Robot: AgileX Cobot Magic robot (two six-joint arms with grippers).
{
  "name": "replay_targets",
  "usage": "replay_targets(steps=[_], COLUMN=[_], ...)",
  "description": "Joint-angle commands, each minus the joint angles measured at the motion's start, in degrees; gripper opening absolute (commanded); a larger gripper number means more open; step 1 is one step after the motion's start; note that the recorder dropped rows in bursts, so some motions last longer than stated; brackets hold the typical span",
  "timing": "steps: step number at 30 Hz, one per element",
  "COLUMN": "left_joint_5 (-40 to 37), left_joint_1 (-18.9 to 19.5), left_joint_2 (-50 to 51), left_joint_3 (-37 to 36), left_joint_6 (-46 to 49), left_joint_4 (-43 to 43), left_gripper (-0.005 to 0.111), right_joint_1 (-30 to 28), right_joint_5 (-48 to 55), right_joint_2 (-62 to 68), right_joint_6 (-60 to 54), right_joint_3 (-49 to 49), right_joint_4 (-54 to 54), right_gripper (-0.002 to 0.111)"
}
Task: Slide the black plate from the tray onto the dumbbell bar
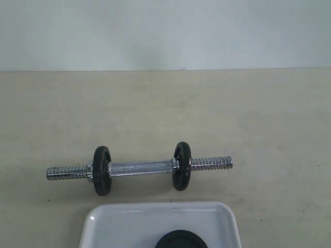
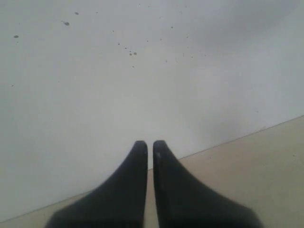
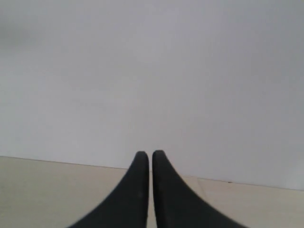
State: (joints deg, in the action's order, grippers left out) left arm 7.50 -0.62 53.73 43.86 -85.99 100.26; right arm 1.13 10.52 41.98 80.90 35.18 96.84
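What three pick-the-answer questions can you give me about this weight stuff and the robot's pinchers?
1. Where is the loose black plate?
A. in the white tray
B. on the bare table
C. up in the air

2. How many black discs already sit on the dumbbell bar?
A. none
B. two
C. four

3. What is the left gripper doing?
A. standing wide open
B. shut, holding nothing
C. squeezing a plate

Answers:
1 A: the plate's dark edge peeks up inside the tray's rim.
2 B: one disc stands at each end of the bar's smooth middle.
3 B: its two dark fingers meet with nothing between them, and only wall lies ahead.
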Motion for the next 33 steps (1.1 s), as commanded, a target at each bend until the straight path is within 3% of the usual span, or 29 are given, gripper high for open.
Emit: replay_targets(steps=[1,6,10,18,21,25,29,33], left_joint_5=[0.8,13.5,19.0,37.3,37.0,32.9,21.4,19.0], left_joint_1=[0.0,0.0,0.0,-0.1,-0.1,-0.1,-0.1,-0.1], left_joint_2=[-5.3,-11.6,-14.0,-13.4,-13.4,-13.4,-13.1,-11.8], left_joint_3=[-4.0,-9.0,-11.2,-11.2,-10.8,-10.5,-10.5,-10.5], left_joint_6=[-0.4,-1.5,0.0,23.9,33.6,41.1,21.4,24.4], left_joint_4=[-0.3,-0.3,-0.3,-0.3,-2.1,-16.3,-36.9,-25.9], left_gripper=[0.004,0.004,0.004,0.004,0.004,0.004,0.004,0.004], right_joint_1=[0.0,0.0,0.0,0.0,0.0,0.0,0.0,0.0], right_joint_5=[7.3,14.3,15.1,12.3,11.1,10.3,10.3,10.2], right_joint_2=[-3.9,-8.8,-13.5,-21.5,-23.4,-23.9,-23.9,-23.9], right_joint_6=[-17.6,-45.8,-65.8,-79.1,-79.1,-79.1,-79.1,-79.1], right_joint_3=[0.3,0.3,0.3,0.3,0.3,0.3,0.3,0.3], right_joint_4=[-15.5,-46.0,-67.7,-77.2,-77.2,-78.4,-82.7,-84.8], right_gripper=[0.001,0.001,0.001,0.001,0.001,0.001,0.001,0.001])
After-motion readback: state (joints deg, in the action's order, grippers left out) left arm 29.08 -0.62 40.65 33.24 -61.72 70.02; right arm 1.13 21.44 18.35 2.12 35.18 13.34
